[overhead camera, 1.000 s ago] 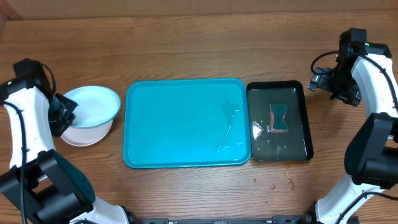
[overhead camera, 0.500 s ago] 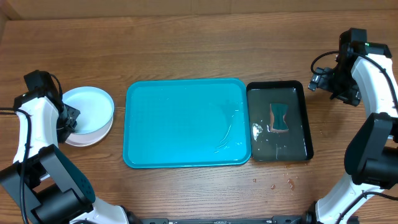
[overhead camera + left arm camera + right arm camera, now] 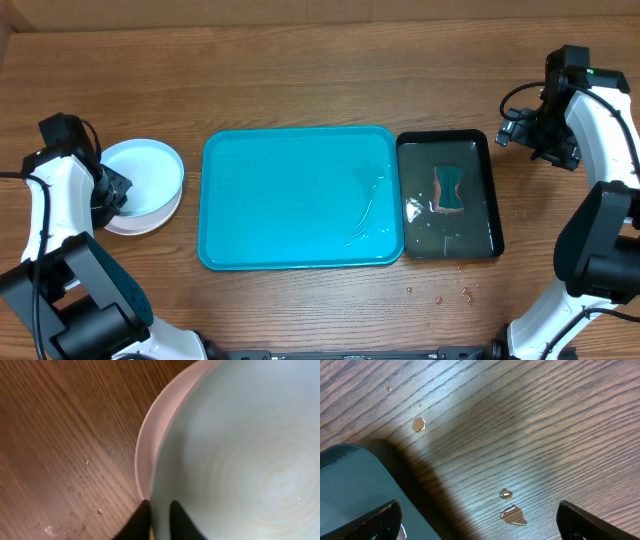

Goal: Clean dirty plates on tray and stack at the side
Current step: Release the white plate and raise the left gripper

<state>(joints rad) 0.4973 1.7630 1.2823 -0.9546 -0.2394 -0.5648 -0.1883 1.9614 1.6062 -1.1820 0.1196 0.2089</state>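
Note:
The turquoise tray (image 3: pixel 300 140) lies in the middle of the table with only water streaks on it. Left of it a pale blue plate (image 3: pixel 145 175) rests on a white plate (image 3: pixel 135 224). My left gripper (image 3: pixel 112 190) is at the stack's left edge. In the left wrist view its fingers (image 3: pixel 159 520) pinch the rim of the pale blue plate (image 3: pixel 240 450), with the white plate's rim (image 3: pixel 150 435) showing beneath. My right gripper (image 3: pixel 515 130) is open and empty over bare wood, right of the black tray. The yellow-green plate is out of view.
A black tray (image 3: pixel 448 137) holding water and a teal sponge (image 3: pixel 449 189) stands against the turquoise tray's right side; its corner shows in the right wrist view (image 3: pixel 355 485). Water drops (image 3: pixel 512 515) lie on the wood between my right fingers (image 3: pixel 480 520).
My left gripper lowered the tilted pale blue plate flat onto the white plate, and is still moving slowly. The right arm has not moved.

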